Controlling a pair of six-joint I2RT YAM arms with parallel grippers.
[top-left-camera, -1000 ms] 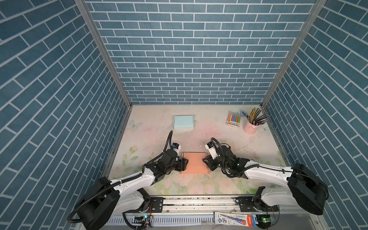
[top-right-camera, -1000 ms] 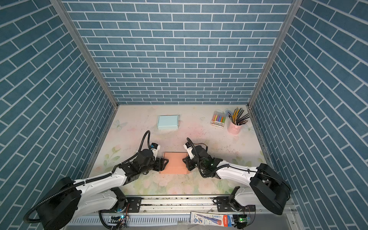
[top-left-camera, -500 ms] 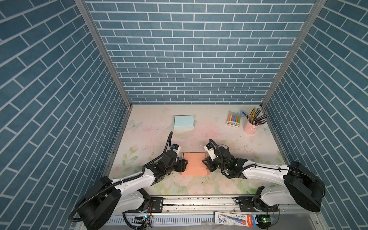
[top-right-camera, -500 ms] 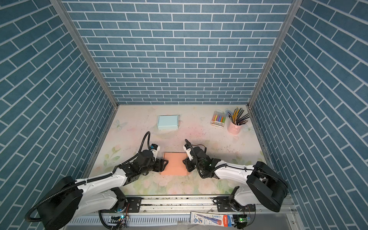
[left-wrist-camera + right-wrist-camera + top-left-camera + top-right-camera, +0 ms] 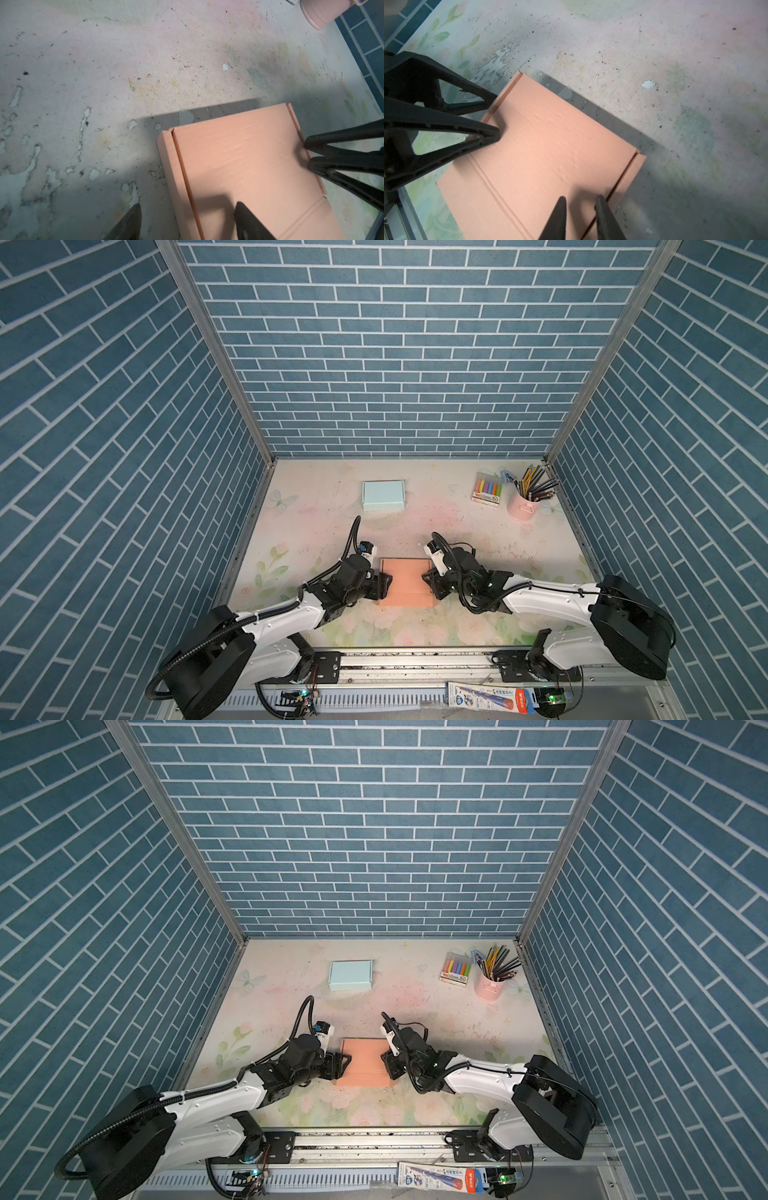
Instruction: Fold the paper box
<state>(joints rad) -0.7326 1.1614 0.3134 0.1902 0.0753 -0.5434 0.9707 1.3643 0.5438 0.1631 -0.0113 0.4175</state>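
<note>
Left claw (image 5: 385, 589), box (image 5: 405, 583) (between), right claw (image 5: 430, 587)

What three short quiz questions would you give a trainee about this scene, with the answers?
1. Which colour is the paper box between the left arm and the right arm? A) peach B) green C) black
2. True or false: the pale blue box lies apart from the pink cup.
3. What does the pink cup hold?
Key: 1 A; 2 true; 3 pencils.
</note>
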